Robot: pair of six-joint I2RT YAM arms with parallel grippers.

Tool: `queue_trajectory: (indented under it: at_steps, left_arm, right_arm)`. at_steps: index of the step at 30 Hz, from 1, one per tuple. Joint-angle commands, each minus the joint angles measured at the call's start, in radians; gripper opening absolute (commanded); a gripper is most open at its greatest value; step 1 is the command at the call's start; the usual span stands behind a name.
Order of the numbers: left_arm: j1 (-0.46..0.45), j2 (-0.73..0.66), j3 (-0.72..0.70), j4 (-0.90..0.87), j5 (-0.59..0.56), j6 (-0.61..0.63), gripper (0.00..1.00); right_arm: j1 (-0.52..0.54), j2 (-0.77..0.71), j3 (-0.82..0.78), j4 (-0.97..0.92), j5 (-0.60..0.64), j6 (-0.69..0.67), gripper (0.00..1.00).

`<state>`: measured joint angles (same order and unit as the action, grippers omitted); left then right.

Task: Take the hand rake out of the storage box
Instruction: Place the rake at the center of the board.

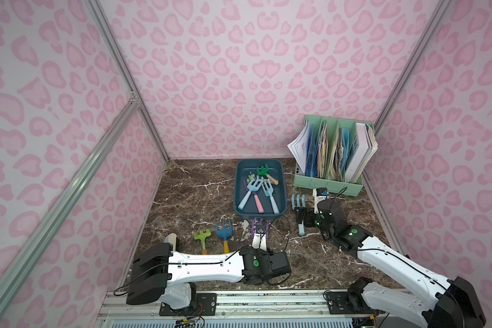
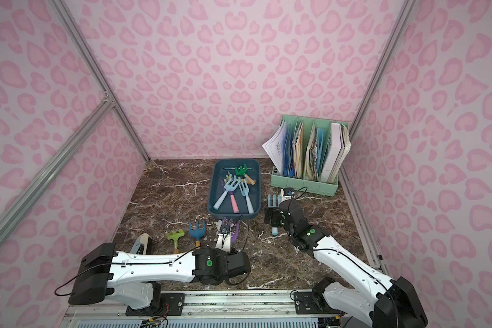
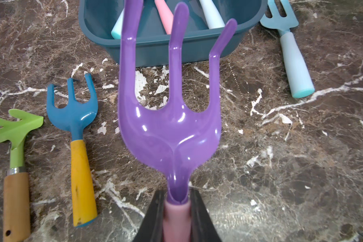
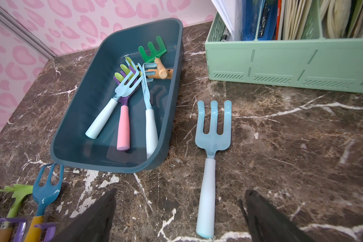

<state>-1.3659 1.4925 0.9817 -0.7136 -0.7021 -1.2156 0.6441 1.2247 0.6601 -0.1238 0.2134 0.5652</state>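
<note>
- The left claw (image 3: 176, 194) is pinched narrow on the pink handle of the purple hand rake (image 3: 170, 130).
- That purple hand rake is outside the storage box (image 1: 239, 181), just in front of its near short wall, with its three tines pointing at that wall. Whether they touch it cannot be told.
- The right claw (image 4: 180, 191) stands wide and holds nothing. It is on the right-arm side of the storage box, above the pale handle of a light blue rake (image 4: 208, 188).
- The light blue rake lies flat on the marble surface (image 1: 188, 198), just beside the box's long wall and parallel to it.
- In front of the box, toward the left arm, a blue rake (image 3: 76, 117) with a yellow handle and a lime-green rake (image 3: 16, 134) with a wooden handle lie side by side.
- Several more rakes (image 4: 124, 94) are piled inside the storage box, tines toward its far end.
- A mint-green file organizer (image 1: 328, 184) stands beyond the box's far right corner, apart from it.
</note>
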Motion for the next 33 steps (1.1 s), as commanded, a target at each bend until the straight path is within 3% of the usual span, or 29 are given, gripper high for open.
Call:
queue_trajectory:
  at_steps: [1,5,8,12,25,33]
  left_arm:
    - [0.040,0.012,-0.014,0.017,0.006,-0.027,0.05]
    - [0.114,-0.030,-0.119,0.186,0.092,0.036,0.07]
    - [0.149,0.001,-0.086,0.145,0.077,0.057,0.07]
    - [0.199,0.049,-0.092,0.224,0.133,0.104,0.07]
    - [0.287,0.187,-0.056,0.220,0.188,0.139,0.08]
    - [0.306,0.214,-0.031,0.188,0.168,0.159,0.16]
  right_arm:
    - [0.003,0.017,0.010,0.006,0.009,0.001,0.98]
    - [0.005,0.018,0.010,0.011,0.009,-0.001,0.98]
    - [0.005,0.022,0.012,0.006,0.009,-0.004,0.98]
    - [0.005,0.016,0.010,0.009,0.009,-0.004,0.98]
    - [0.005,0.015,0.012,-0.007,0.044,-0.007,0.98]
    - [0.002,0.039,0.026,-0.019,0.050,-0.012,0.98]
